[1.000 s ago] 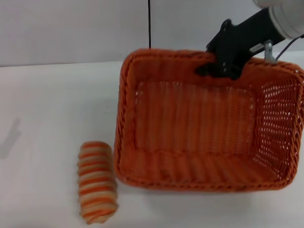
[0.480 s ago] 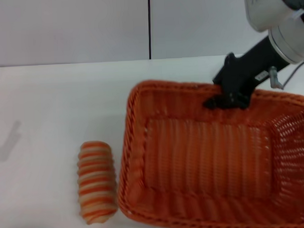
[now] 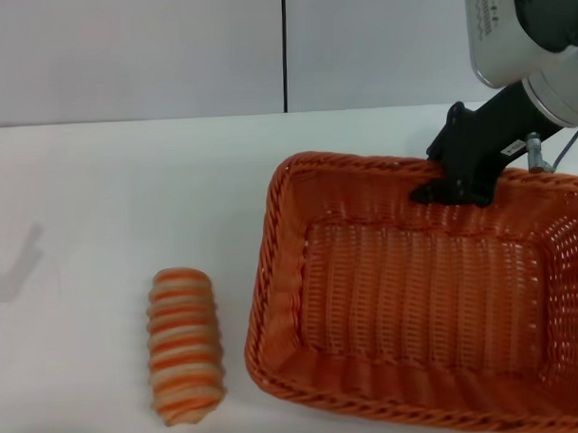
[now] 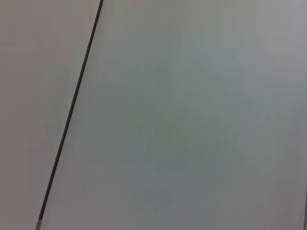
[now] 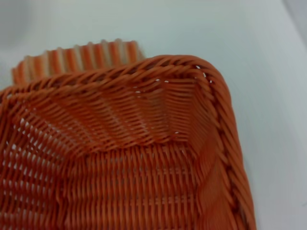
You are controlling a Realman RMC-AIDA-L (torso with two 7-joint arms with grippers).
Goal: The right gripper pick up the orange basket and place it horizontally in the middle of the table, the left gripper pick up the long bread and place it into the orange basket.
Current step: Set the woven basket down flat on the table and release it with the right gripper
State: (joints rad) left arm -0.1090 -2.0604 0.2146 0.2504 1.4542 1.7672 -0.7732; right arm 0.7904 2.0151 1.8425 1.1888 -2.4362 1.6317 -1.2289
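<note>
A plain pale wall (image 3: 131, 56) with one thin dark vertical seam (image 3: 284, 50) stands behind the work surface.

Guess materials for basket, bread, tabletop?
Orange basket: woven wicker or rattan-like strands, possibly plastic; braided rim, openwork sides, matte. Right tool grips its far rim. Long bread: likely a soft or foam replica; ridged orange and tan stripes, matte. Table: smooth white laminate-like surface, faint sheen; material unclear.

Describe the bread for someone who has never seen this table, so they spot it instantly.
On the wide white table, find the big orange woven wicker basket held at its far rim by the right claw. Just off its left end lies a small oblong loaf, the only thing with orange and tan cross stripes.
</note>
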